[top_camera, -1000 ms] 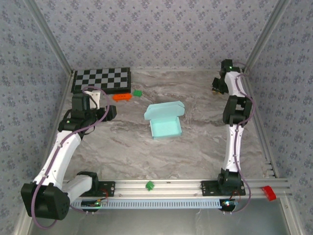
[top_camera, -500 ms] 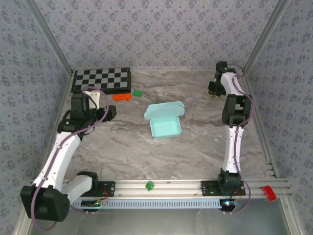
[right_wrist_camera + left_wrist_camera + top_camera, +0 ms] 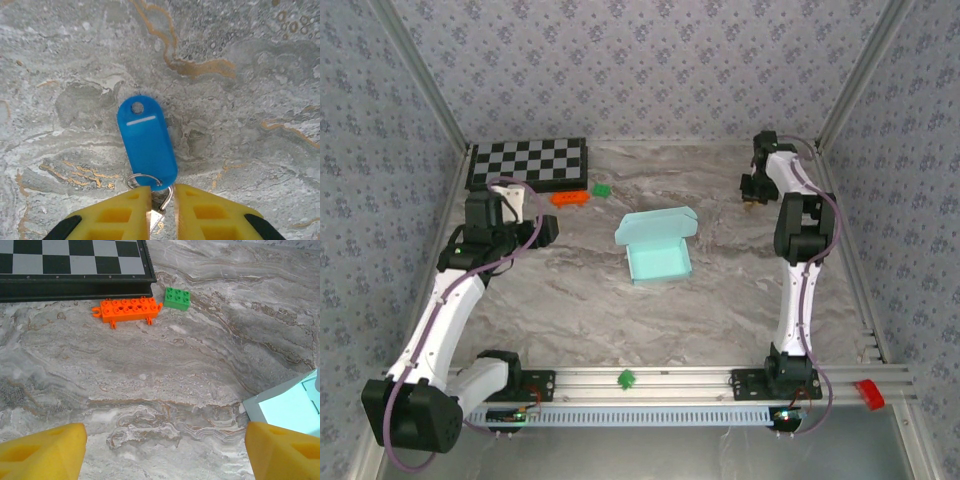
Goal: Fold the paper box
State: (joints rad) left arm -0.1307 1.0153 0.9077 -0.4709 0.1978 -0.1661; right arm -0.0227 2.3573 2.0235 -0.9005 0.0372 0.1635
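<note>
While your right fingers (image 3: 112,220) nip the key (image 3: 157,216) ringed to a blue tag (image 3: 146,142) at the far right of the surface (image 3: 740,300), your left fingers (image 3: 42,450) hang spread wide and empty. The paper box (image 3: 657,245) sits mid-surface with its lid raised, apart from both.

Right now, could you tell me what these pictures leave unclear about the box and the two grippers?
Left wrist view: the paper box is cut off by the right and bottom edges, so its folds are unreadable.
Right wrist view: the key between the right gripper fingers runs off the bottom edge; whether it is pinched is unclear.
Top view: its creases are too small to judge.
</note>
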